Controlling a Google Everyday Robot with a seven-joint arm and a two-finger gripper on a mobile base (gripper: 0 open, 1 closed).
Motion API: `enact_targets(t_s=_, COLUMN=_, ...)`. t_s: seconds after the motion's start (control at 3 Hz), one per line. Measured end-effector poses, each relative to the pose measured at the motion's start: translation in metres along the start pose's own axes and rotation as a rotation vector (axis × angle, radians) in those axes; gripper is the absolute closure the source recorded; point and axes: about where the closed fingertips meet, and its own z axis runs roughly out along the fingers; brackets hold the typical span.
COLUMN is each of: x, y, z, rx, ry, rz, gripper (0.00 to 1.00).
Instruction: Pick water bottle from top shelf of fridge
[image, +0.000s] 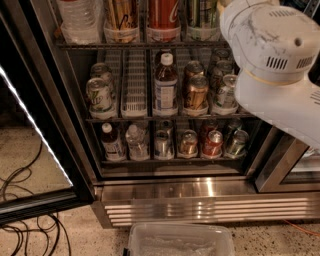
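Observation:
The fridge (175, 197) stands open in front of me. On its top shelf (140, 45) the water bottle (77, 21) stands at the far left; only its clear ribbed lower body shows, and its cap is cut off by the top edge. Beside it stand a gold can (121, 17), a red can (163, 17) and a green can (201, 17) in clear cups. My gripper is out of view. Only the arm's big white joint (270, 50) shows, at the upper right, in front of the right ends of the shelves.
The middle rack holds several cans and a brown-liquid bottle (165, 82). The bottom rack holds small bottles and cans. The black-framed door (35, 135) hangs open on the left. Black cables (25, 225) lie on the floor. A clear plastic bin (180, 240) sits below the grille.

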Motion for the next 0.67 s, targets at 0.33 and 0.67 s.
enact_targets(t_s=0.33, x=-0.022, y=-0.007, z=-0.005, rx=0.003, ry=-0.030, rz=0.023, gripper=1.00)
enact_targets(t_s=0.67, x=-0.036, y=-0.012, z=-0.016, rx=-0.017, ry=-0.026, rz=0.037, gripper=1.00)
